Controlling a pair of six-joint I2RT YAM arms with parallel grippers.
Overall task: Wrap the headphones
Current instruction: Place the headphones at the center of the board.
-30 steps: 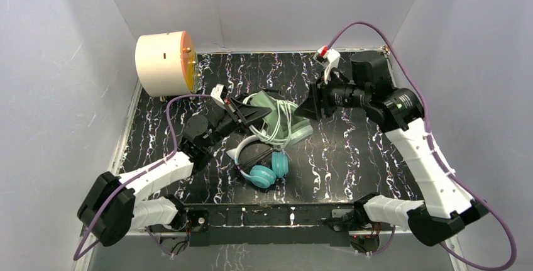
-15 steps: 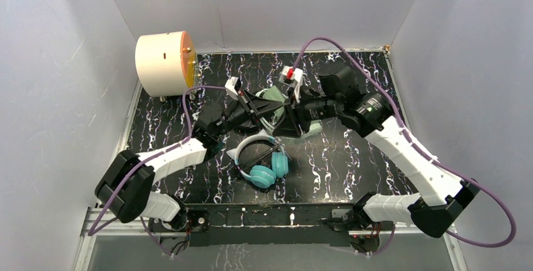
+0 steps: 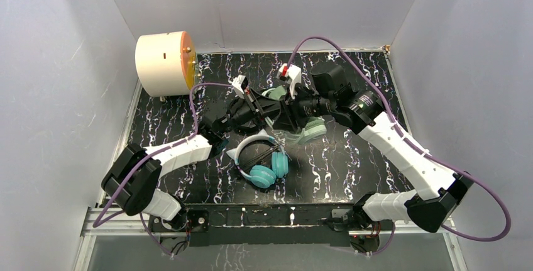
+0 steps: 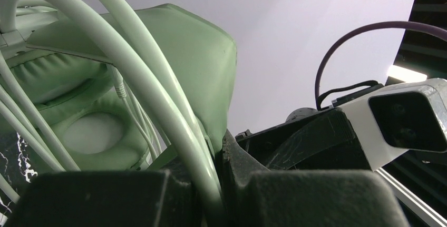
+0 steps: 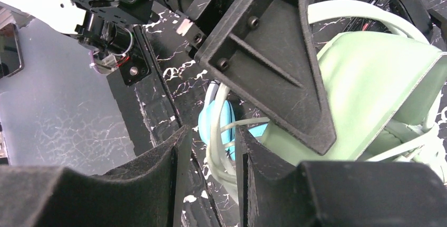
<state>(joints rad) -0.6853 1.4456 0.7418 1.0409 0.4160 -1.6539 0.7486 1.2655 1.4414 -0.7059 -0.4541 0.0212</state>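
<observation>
Cable-winding step: the green headset [image 3: 312, 131] is at mid-desk [image 3: 358, 158], between both arms. Its cable [image 4: 158, 100] is pinched by the left jaws. The right jaws are spread around a loop. Next, that loop likely needs gripping and winding.

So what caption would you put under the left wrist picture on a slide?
Left gripper pinching the pale cable of the sage-green headphones, seen from its own wrist.

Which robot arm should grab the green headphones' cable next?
Probably the right. The right gripper has its jaws apart with a loop of the light cable between them, ready to close. The left gripper is shut on that cable beside the green headphones.
</observation>
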